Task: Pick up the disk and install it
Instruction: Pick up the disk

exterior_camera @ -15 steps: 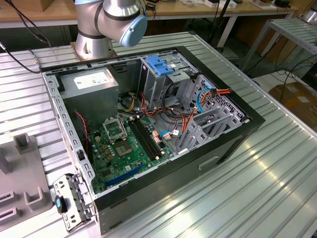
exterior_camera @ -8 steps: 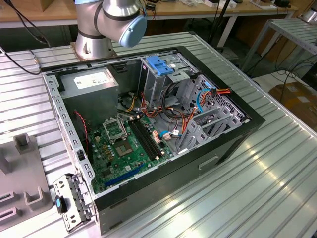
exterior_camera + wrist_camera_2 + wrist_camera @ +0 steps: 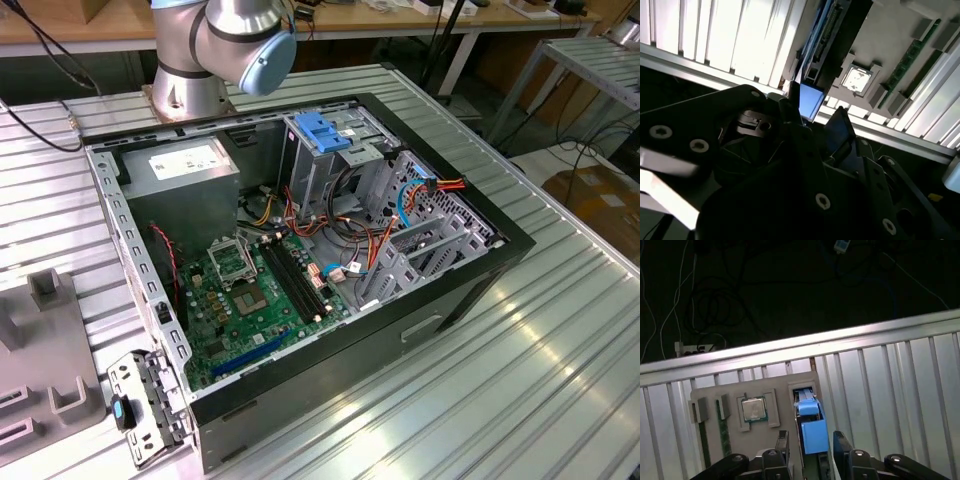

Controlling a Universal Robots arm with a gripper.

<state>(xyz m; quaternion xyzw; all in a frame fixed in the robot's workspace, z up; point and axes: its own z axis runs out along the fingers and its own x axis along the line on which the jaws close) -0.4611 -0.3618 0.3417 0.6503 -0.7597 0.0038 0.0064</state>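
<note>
One flat silver disk (image 3: 815, 432) in its blue plastic frame stands in a slot along one edge of the single grey fixture plate (image 3: 765, 385), beside one square silver processor chip (image 3: 754, 409). The one black gripper (image 3: 811, 442) hovers spread, its two fingers (image 3: 783, 446) straddling the disk with a gap on either side.

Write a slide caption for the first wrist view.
Open claw lined up on the blue-framed disk slotted in a grey tray.
</note>
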